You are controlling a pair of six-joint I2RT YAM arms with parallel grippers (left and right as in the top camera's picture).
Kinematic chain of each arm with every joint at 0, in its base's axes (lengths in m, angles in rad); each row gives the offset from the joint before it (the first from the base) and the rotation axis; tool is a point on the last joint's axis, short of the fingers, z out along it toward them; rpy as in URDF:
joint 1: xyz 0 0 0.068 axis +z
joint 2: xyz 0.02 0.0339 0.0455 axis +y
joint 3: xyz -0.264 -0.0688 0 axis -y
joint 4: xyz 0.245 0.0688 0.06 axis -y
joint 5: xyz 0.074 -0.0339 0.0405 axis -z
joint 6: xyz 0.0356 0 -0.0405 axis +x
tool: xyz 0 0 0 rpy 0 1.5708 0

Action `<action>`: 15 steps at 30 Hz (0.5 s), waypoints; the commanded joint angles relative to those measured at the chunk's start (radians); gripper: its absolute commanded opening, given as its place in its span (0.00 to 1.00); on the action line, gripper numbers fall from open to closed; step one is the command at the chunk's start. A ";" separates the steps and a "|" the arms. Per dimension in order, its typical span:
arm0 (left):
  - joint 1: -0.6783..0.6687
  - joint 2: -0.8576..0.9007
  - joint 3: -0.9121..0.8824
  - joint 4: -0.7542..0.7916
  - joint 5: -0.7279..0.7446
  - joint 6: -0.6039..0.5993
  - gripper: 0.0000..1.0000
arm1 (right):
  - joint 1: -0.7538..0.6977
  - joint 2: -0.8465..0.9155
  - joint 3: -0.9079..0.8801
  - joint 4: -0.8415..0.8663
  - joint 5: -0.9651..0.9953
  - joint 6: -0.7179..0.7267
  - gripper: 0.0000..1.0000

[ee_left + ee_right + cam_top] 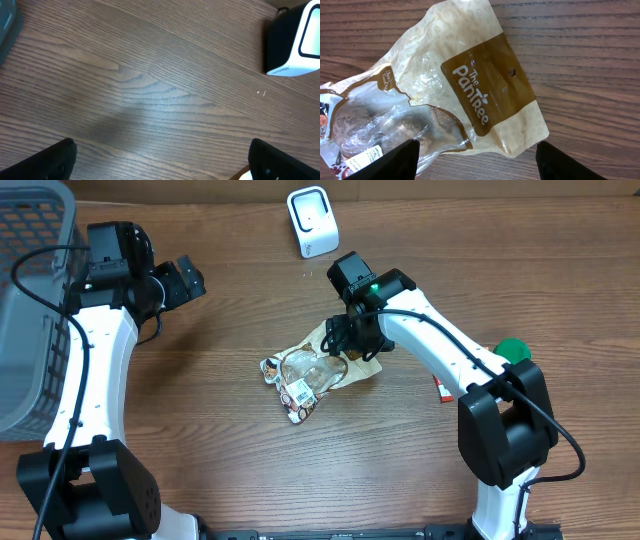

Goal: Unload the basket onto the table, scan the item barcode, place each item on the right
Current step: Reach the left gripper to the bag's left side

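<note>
We see the snack bag [312,372] lying flat on the wooden desk [230,460], near its middle. It is a crinkled clear-and-tan pouch with a brown band that reads "The PanTree" across its header end. In the overhead view that header end points toward the right arm. The other end, which has a small white printed label [364,159], points toward the front edge of the desk. The print on the label is too small for us to read.

The right fingers [402,159] hang directly over the header end of the bag. They are spread wide apart, one tip over the clear part of the pouch and the other beside the tan edge. They clamp nothing, and the bag rests on the wood.

The left fingers [188,280] sit well away on the far left. They are also spread fully, with only bare wood between them in their own camera.

The white scanner [312,221] stands upright at the back edge of the desk, apart from the bag. A grey basket [28,320] occupies the left side. A green object [514,349] lies beside the right arm's elbow.
</note>
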 commanded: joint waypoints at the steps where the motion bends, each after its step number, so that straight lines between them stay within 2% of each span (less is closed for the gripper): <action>1: -0.005 -0.012 -0.003 0.009 -0.004 -0.013 1.00 | -0.014 -0.012 0.006 -0.001 0.009 -0.016 0.76; 3: -0.005 -0.012 -0.003 -0.006 0.042 -0.042 1.00 | -0.014 -0.012 0.006 -0.002 0.009 -0.023 0.77; 5: -0.006 -0.012 -0.003 -0.047 0.148 -0.063 1.00 | -0.014 -0.012 0.006 -0.002 0.009 -0.022 0.77; 8: -0.007 -0.012 -0.003 -0.186 0.335 -0.063 1.00 | -0.014 -0.012 0.006 -0.005 0.008 -0.022 0.78; 10: -0.008 -0.012 -0.004 -0.269 0.343 -0.068 1.00 | -0.014 -0.012 0.006 -0.005 0.008 -0.022 0.80; 15: -0.045 -0.012 -0.010 -0.413 0.316 -0.058 0.89 | -0.014 -0.012 0.006 -0.005 0.008 -0.022 0.81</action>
